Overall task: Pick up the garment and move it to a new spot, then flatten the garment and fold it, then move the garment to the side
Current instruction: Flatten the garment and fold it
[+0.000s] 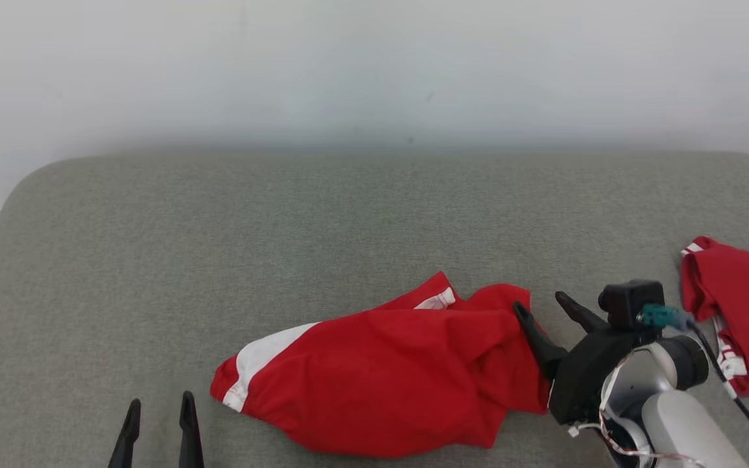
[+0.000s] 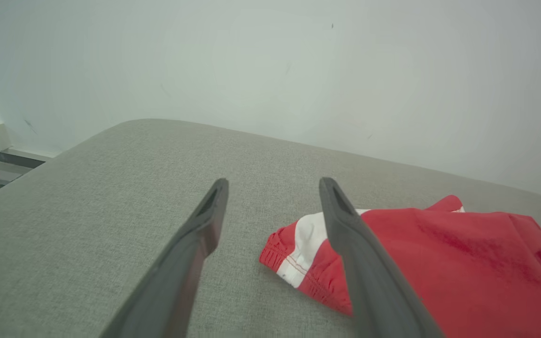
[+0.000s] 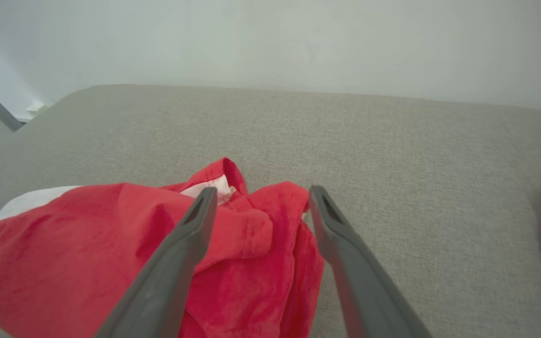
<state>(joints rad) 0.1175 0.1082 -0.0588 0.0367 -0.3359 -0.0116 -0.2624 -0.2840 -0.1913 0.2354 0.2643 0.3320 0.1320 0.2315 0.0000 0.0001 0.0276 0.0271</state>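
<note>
Since the crumpled red cloth garment with a white band (image 1: 387,377) is thin and floppy, it should be light. It will likely sag and bunch when lifted and not keep its shape. It will not break, but it may slip out of a loose pinch. A good place to take hold looks like a thick sewn edge: the white-banded end on the left, or the folded lump on the right. It lies on the soft grey fabric surface (image 1: 283,227), near the front, between the two grippers.

The right gripper (image 1: 538,301) has its fingers spread wide and holds nothing. One dark finger is touching the garment's right edge or just beside it; I cannot tell which. The left gripper (image 1: 160,399) is spread wide too, empty, and apart from the cloth.

From the head, you see the whole garment, and a second red garment with white stripes (image 1: 738,305) off to the right. The left wrist view brings the stitched hem by the white band up close. The right wrist view looks into the bunched folds and a small white patch, which look tiny from the head.
</note>
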